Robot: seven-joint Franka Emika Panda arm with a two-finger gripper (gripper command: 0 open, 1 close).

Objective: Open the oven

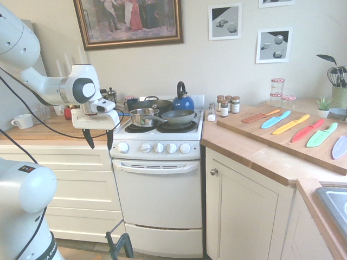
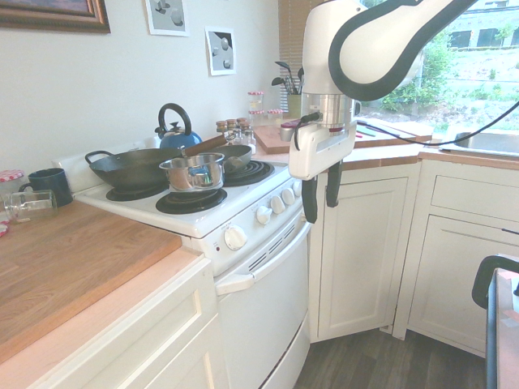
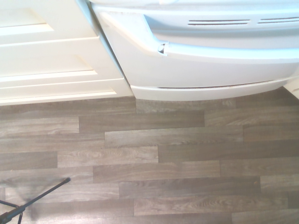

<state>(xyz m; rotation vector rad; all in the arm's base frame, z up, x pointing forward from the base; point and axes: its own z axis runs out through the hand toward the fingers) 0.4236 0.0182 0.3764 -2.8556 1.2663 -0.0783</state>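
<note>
White arm (image 1: pixel 38 81) reaches in horizontally at counter height, wrist bent so gripper (image 1: pixel 98 139) points straight down. Two dark fingers (image 2: pixel 310 201) hang parallel with clear gap between them (spread apart, holding nothing). Gripper hangs in free air, touching nothing. Second exterior view shows same downward pose (image 2: pixel 322 193).

Wrist view cuts the oven (image 3: pixel 201 70) at the top and right edges: only the door with its handle, vent slots and bottom drawer show, knobs and burners out of frame. First ext. view: spice jars (image 1: pixel 227 105) have labels too small to read, painting (image 1: pixel 129 21) cropped at top (figures headless). Second ext. view: sink (image 2: pixel 486 143) cut by right edge.
</note>
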